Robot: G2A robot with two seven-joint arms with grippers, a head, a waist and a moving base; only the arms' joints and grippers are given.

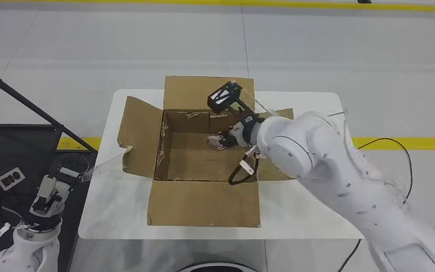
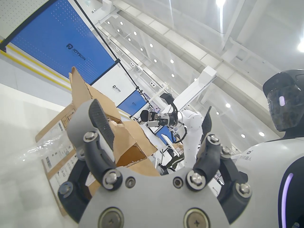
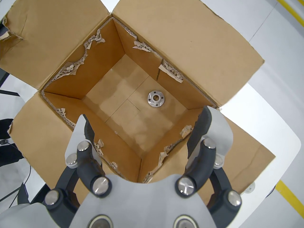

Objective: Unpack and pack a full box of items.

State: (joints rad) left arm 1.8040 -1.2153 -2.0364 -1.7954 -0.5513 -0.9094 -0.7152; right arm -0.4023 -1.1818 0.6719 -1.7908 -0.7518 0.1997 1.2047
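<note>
Spread wide and empty, our right gripper (image 3: 144,116) hangs above the open cardboard box (image 3: 204,55), where one small metal flange (image 3: 156,99) lies flat on the floor near a wall. Our left gripper (image 2: 150,110), jaws also apart, sits low beside the table (image 1: 115,204). We judge unpacking nearly finished; next comes a straight, deep descent and a pinch across the flange's thin rim.
</note>
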